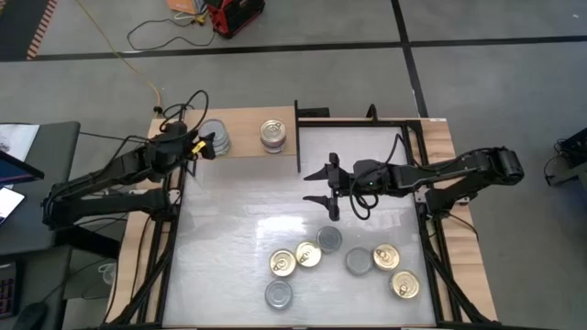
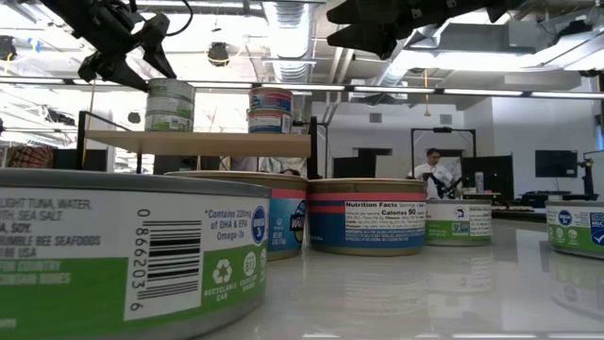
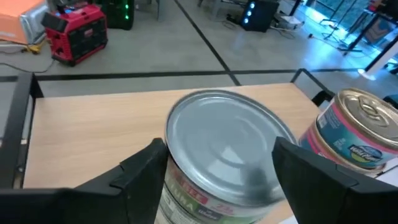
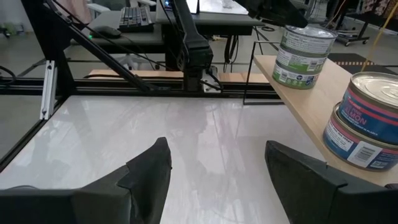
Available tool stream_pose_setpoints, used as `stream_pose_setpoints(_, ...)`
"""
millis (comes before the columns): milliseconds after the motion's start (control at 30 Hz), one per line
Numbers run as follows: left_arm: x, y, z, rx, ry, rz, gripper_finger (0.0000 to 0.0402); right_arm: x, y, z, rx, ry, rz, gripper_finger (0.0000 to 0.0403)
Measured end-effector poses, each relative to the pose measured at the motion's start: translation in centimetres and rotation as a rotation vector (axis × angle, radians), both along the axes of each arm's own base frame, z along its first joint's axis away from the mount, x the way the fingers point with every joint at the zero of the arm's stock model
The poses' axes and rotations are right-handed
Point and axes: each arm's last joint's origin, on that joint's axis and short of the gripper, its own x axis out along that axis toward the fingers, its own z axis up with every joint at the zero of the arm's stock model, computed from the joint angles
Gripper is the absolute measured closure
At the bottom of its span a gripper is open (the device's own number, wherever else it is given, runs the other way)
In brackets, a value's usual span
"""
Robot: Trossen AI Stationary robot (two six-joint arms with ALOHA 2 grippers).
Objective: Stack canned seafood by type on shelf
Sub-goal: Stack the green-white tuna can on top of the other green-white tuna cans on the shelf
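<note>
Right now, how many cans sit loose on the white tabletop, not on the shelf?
7: gold-lidded ones at; silver-lidded ones at. None looks hidden from above.

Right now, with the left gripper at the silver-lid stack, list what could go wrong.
1. The left gripper straddles the silver-lid stack with open fingers; pulling away crookedly could knock the top tin off.
2. That stack stands near the shelf edge, so a shove might drop it.
3. The right gripper hovers open over the table; the loose tins lie close together, awkward to grasp.
</note>
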Motion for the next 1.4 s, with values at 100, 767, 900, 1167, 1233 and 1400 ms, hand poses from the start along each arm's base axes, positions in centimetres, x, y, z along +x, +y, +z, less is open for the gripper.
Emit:
stream_pose_setpoints(100, 0.0, 0.0, 0.0, 0.014, 0.032, 0.002, 0.0121, 0.0, 0.0, 0.0, 0.001, -0.002, 0.001, 0.0117)
stream_pose_setpoints(767, 2.8, -4.4, 3.5, 0.504, 0.305, -0.764, 0.0123, 0.2, 1.0, -0.3, -0.007, 0.004, 0.037, 0.0117)
stream_pose_setpoints(900, 4.9, -7.3, 2.3, 0.480, 0.333, -0.971, 0.0123, 0.7, 2.8, -1.1, 0.006, 0.047, 0.044, 0.0117)
stream_pose_setpoints(1167, 8.9, -13.0, -2.0, 0.268, 0.431, -1.207, 0.0123, 2.5, 6.9, -4.2, 0.105, 0.290, 0.013, 0.0117)
stream_pose_setpoints(1233, 9.6, -14.2, -3.1, 0.255, 0.477, -1.220, 0.0123, 2.6, 7.7, -4.8, 0.142, 0.349, 0.003, 0.0117)
stream_pose_setpoints(1400, 11.2, -16.7, -5.5, 0.256, 0.552, -1.227, 0.0123, 1.5, 7.6, -6.2, 0.195, 0.577, -0.087, 0.0117)
